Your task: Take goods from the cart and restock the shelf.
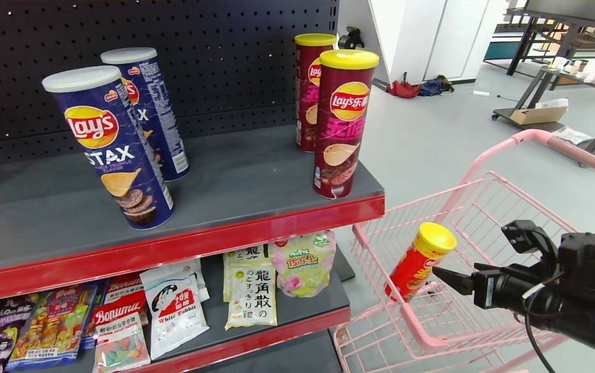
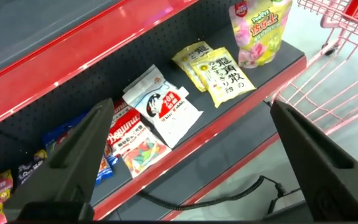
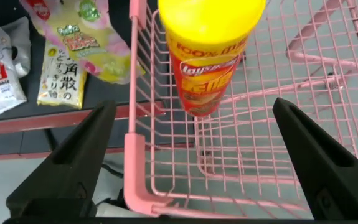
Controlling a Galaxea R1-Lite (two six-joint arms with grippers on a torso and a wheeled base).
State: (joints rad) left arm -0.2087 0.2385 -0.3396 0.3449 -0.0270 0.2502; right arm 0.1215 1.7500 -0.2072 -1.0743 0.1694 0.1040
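Your right gripper (image 3: 194, 124) hangs at the cart's near rim, jaws spread wide and holding nothing. Just past it the red can (image 1: 420, 261) with the yellow lid leans inside the pink cart (image 1: 412, 317), not yet picked, so that one's left to do. Your left gripper (image 2: 191, 118), jaws also wide and empty, faces the lower shelf's snack bags (image 2: 166, 112). Farther up, the top shelf (image 1: 235, 176) already carries two blue cans (image 1: 111, 150) and two maroon cans (image 1: 343, 124), with bare space between them.
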